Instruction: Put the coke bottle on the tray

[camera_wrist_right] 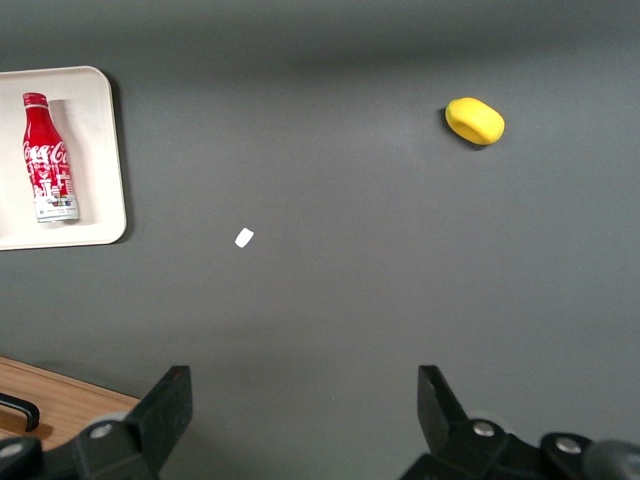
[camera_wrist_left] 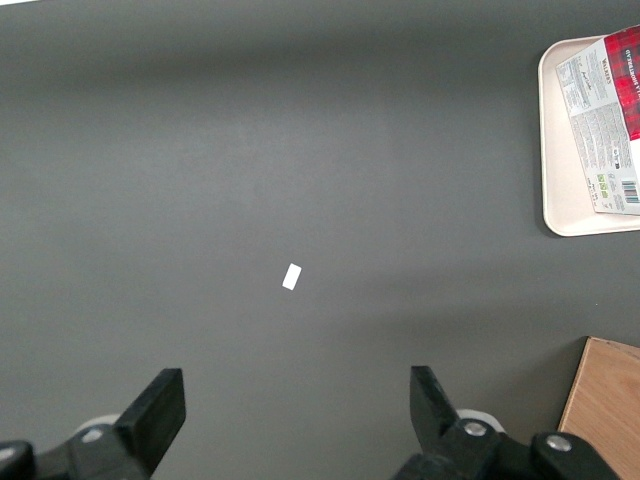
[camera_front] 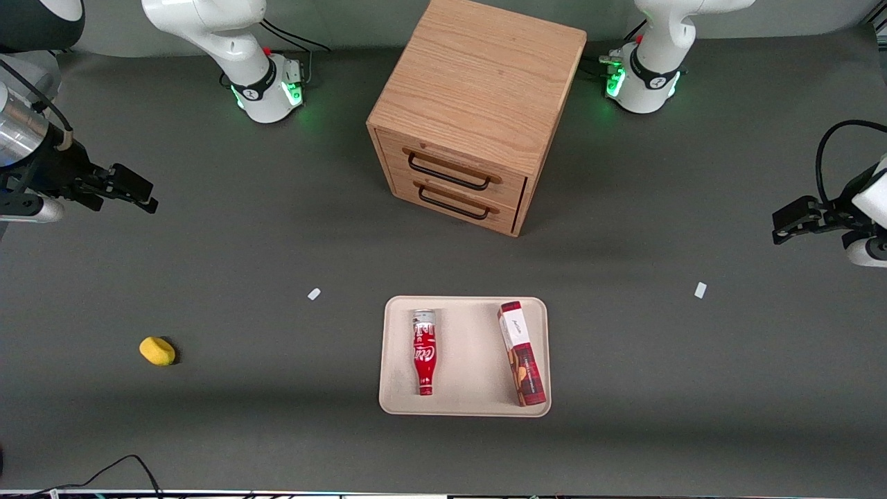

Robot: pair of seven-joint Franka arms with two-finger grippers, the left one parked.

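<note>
The coke bottle [camera_front: 424, 352] lies flat on the beige tray [camera_front: 466, 409], its red cap toward the front camera and its silver base away from it. It also shows in the right wrist view [camera_wrist_right: 47, 158], on the tray [camera_wrist_right: 100, 170]. My right gripper [camera_front: 132, 188] is open and empty, held high above the table toward the working arm's end, far from the tray. In the right wrist view my gripper [camera_wrist_right: 302, 395] shows bare grey table between its fingertips.
A red-and-white box [camera_front: 522, 353] lies on the tray beside the bottle. A wooden two-drawer cabinet [camera_front: 471, 111] stands farther from the front camera than the tray. A yellow lump [camera_front: 157, 351] lies toward the working arm's end. Two small white tags [camera_front: 314, 294] [camera_front: 700, 290] lie on the table.
</note>
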